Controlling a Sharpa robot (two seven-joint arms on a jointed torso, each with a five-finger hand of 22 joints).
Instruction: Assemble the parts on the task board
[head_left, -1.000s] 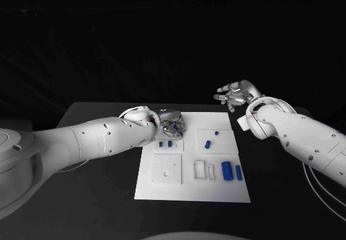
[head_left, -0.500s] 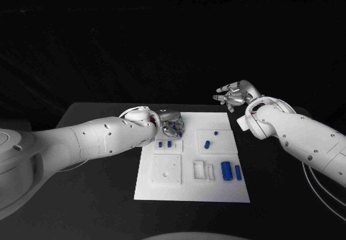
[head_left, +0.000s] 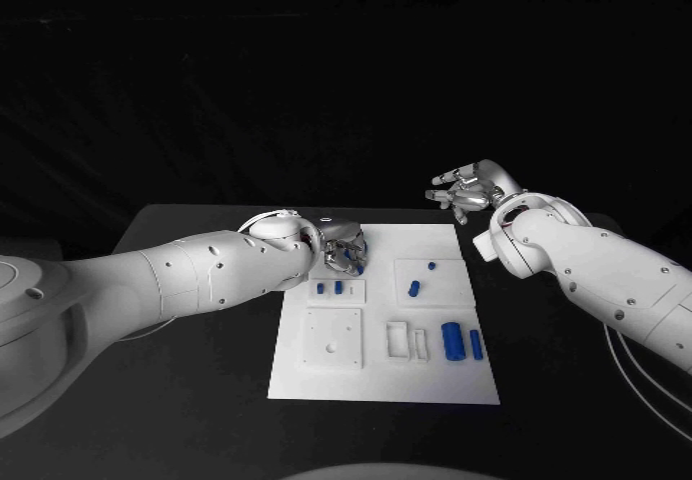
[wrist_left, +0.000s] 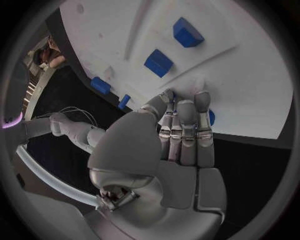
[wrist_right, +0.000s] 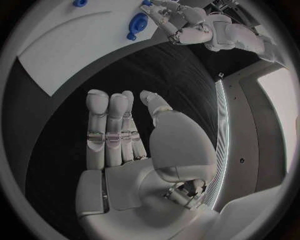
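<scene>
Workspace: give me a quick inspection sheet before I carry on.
Surface: black table, bare round the board.
Job's things: white task board mid-table; blue parts on it, two small ones in a recess, two in the far right panel, two long ones near right.
Clutter: nothing seen.
Hands: left hand down on the board's far left corner, fingertips at a blue part, grip unclear; right hand raised off the board's far right, fingers apart, holding nothing.
Cables: thin cable hanging along the right arm.
Surroundings: dark backdrop.
</scene>
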